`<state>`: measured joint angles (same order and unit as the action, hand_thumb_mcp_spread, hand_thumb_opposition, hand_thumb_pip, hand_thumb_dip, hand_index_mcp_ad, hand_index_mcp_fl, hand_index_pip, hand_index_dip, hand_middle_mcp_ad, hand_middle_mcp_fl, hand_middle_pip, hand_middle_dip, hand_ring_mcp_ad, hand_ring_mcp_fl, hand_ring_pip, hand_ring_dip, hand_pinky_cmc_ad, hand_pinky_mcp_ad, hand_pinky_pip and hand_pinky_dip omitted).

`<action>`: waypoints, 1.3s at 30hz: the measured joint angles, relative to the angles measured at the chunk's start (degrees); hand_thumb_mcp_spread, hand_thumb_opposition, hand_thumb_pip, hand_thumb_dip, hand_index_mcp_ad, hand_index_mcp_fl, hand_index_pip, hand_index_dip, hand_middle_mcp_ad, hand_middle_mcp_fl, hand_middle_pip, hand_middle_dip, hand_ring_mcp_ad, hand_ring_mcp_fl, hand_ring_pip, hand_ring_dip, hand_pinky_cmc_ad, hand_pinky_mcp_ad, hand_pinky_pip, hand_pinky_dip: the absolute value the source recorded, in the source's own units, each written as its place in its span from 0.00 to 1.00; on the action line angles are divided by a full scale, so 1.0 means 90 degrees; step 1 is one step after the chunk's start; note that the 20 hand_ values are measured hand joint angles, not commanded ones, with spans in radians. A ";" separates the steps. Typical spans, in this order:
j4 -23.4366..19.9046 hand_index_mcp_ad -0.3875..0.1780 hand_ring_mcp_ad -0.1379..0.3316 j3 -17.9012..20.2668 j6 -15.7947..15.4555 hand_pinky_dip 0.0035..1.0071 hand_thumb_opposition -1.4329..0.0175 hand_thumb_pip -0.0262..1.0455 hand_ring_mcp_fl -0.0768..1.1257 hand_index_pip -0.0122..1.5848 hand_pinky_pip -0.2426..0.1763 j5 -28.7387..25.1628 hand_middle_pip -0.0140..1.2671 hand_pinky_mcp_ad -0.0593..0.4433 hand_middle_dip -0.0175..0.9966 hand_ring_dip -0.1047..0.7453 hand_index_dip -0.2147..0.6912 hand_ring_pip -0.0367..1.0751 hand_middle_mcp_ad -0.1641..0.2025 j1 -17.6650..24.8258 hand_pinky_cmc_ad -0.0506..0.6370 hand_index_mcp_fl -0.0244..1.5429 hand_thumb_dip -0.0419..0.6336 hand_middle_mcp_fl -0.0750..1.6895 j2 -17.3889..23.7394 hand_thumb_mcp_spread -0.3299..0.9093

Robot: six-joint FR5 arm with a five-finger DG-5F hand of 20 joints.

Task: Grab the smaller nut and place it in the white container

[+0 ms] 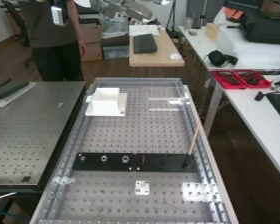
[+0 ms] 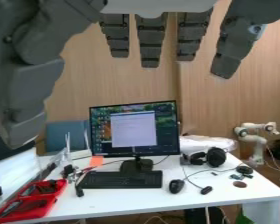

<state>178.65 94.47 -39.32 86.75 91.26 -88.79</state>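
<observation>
Smaller nut (image 1: 82, 158) stands on the black bar (image 1: 165, 163), well apart from the straight, open fingers of the hand (image 2: 150, 41), so the approach seems due, calling for them to descend around it.

hand (image 1: 129, 9): cut off by high view's top edge | smaller nut (image 1: 82, 158): outline blurred

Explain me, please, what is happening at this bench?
Nothing is being handled at this moment: the robot's hand is open and empty. The smaller nut, the larger nut and the bearing stand on the flat black bar. The white container is toward the bench's far end.
</observation>
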 joint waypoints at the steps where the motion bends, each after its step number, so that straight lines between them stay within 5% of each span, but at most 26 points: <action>1: -0.0008 0.59 0.65 0.0010 0.0014 0.22 0.50 0.58 0.06 0.05 0.44 -0.0015 0.11 0.77 0.24 0.23 0.46 0.11 0.64 0.0005 0.65 0.03 0.16 0.07 -0.0003 0.42; 22: -0.0464 0.59 0.66 0.0637 0.0122 0.23 0.49 0.59 0.06 0.05 0.43 -0.0356 0.11 0.77 0.24 0.23 0.45 0.11 0.64 0.0021 0.65 0.03 0.15 0.08 0.0152 0.43; 39: -0.0517 0.59 0.66 0.1115 -0.0204 0.23 0.48 0.60 0.06 0.06 0.44 0.1566 0.10 0.77 0.24 0.23 0.45 0.11 0.64 -0.1092 0.65 0.03 0.18 0.08 0.0065 0.43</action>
<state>173.99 104.51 -41.15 100.84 81.44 -88.20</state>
